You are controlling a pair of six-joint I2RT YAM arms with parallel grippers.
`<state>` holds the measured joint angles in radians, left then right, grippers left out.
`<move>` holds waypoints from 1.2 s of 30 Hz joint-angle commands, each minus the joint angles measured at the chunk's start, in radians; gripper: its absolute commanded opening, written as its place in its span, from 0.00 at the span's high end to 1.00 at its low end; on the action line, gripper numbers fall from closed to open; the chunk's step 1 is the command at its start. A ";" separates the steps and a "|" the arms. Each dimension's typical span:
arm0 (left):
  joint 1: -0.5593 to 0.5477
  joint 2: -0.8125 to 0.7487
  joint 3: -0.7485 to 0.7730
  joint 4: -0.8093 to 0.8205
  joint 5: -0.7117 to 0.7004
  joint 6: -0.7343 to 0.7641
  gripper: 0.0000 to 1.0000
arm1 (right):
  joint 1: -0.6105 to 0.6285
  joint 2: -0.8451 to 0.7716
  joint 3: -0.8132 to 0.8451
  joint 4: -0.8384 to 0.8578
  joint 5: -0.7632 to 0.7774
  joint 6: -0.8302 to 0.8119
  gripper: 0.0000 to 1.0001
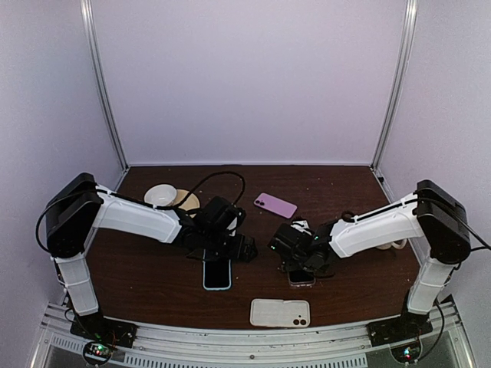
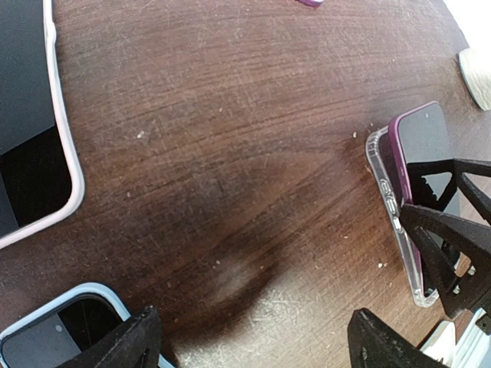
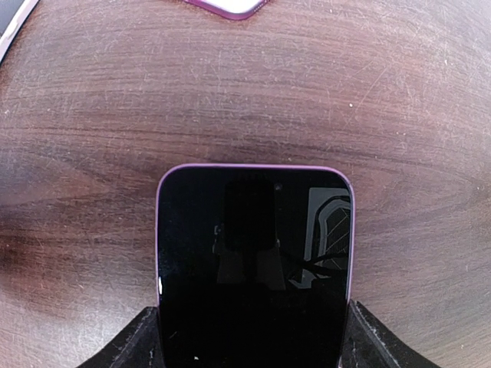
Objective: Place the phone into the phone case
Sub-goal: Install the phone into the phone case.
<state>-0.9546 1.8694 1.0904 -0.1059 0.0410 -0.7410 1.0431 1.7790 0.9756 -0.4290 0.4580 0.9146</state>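
A dark-screened phone [image 3: 253,245] with a purple rim lies face up on the brown table [image 3: 399,100]. My right gripper [image 3: 253,330] has a finger against each long side of it, shut on it. In the left wrist view the same phone [image 2: 422,146] rests in a clear phone case [image 2: 387,199], whose rim shows along one side. In the top view it sits just under the right gripper [image 1: 295,261]. My left gripper [image 2: 253,337] is open over bare wood with nothing between its fingers, left of the phone, near table middle [image 1: 230,249].
A phone in a light blue case [image 1: 217,274] lies face up under the left arm's wrist. A cream case [image 1: 280,312] lies near the front edge. A purple phone or case [image 1: 275,205] lies back up farther away. A white dish [image 1: 161,195] sits back left.
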 commanded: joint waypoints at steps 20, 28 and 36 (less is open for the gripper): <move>0.002 0.009 0.023 0.031 -0.003 0.015 0.11 | 0.009 -0.039 0.045 -0.083 0.007 -0.044 0.12; 0.002 0.005 0.023 0.026 -0.006 0.023 0.12 | -0.006 -0.185 0.064 -0.094 -0.165 -0.217 0.03; 0.001 0.007 0.036 0.026 0.015 0.038 0.13 | -0.145 -0.393 -0.141 -0.104 -0.397 -0.195 0.41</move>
<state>-0.9546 1.8694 1.0904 -0.1059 0.0414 -0.7303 0.9562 1.4220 0.9352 -0.5217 0.2066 0.7300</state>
